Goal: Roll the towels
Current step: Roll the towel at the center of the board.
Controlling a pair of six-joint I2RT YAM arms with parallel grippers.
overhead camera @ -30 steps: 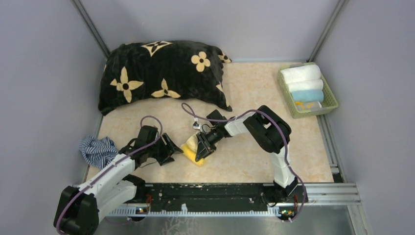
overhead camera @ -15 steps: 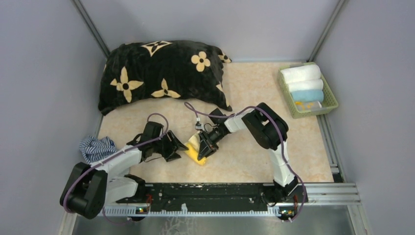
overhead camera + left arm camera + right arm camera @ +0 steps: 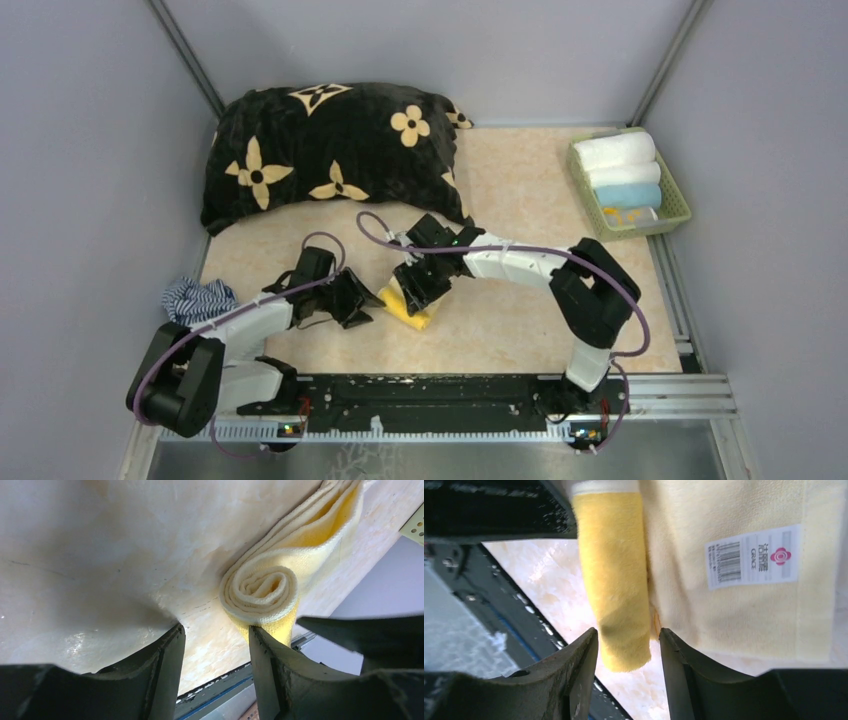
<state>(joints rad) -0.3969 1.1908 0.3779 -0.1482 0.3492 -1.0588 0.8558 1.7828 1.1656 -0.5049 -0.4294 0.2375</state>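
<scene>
Roughly at the front middle of the table (image 3: pixel 520 325), flanked by both arms: yellow towel (image 3: pixel 415 315), partly rolled, lying on the marbled cream surface. Left gripper (image 3: pixel 366 300) just beside its left end, low over the tabletop; right gripper (image 3: pixel 416 296) down on it from the far side. Through the left wrist camera, looking end-on at the roll: cloth wound into a tight spiral, looser folded tail running off toward the upper right. Left gripper spread, with only bare table between the fingers; one fingertip (image 3: pixel 265 645) right at the towel's lower edge, the other (image 3: pixel 170 647) clear of it. Through the right wrist camera: rolled part showing as a deeper-yellow cylinder beside the paler flat stretch, and on that flat stretch a white label (image 3: pixel 753 556) with barcode and pink flower mark. Right gripper parted as well, straddling the free end of the roll without squeezing it; touching on either side or not, hard to tell. Elsewhere from above: big black cushion (image 3: pixel 330 150) with cream flowers at the far left, well apart from the towel; blue-and-white striped cloth (image 3: pixel 197 302) bunched at the left edge, near the left arm; green basket (image 3: pixel 586 192) in the far right corner, holding rolled towels (image 3: pixel 625 150) side by side, white ones toward the back and a light blue one nearer the front.
</scene>
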